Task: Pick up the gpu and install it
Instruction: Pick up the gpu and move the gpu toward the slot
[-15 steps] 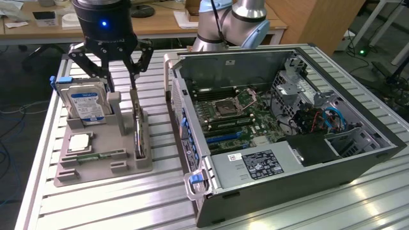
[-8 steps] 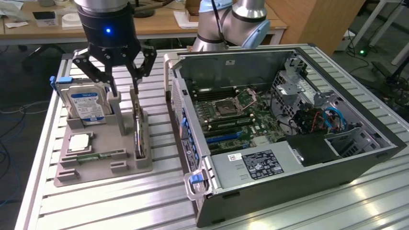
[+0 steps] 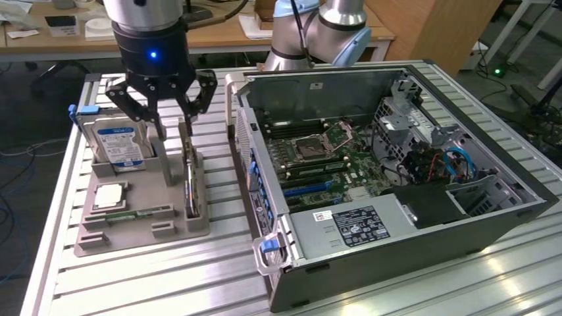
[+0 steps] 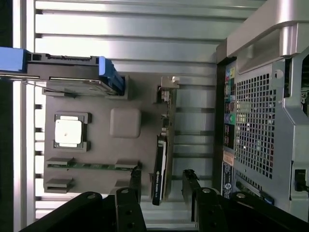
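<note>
Tool spread wide, holding nothing, flanking gpu | gpu edge-on in tray, broad face hidden

Open computer case, hard drive, grey tray

The arm points the gripper straight down; its fingers are spread wide apart.

A ribbed metal table spreads across the foreground, with bright glare near the exterior view's right. Behind it stands a wooden desk strewn with papers, beside a wooden cabinet. The floor is dark, with cables trailing at the exterior view's left.
</note>
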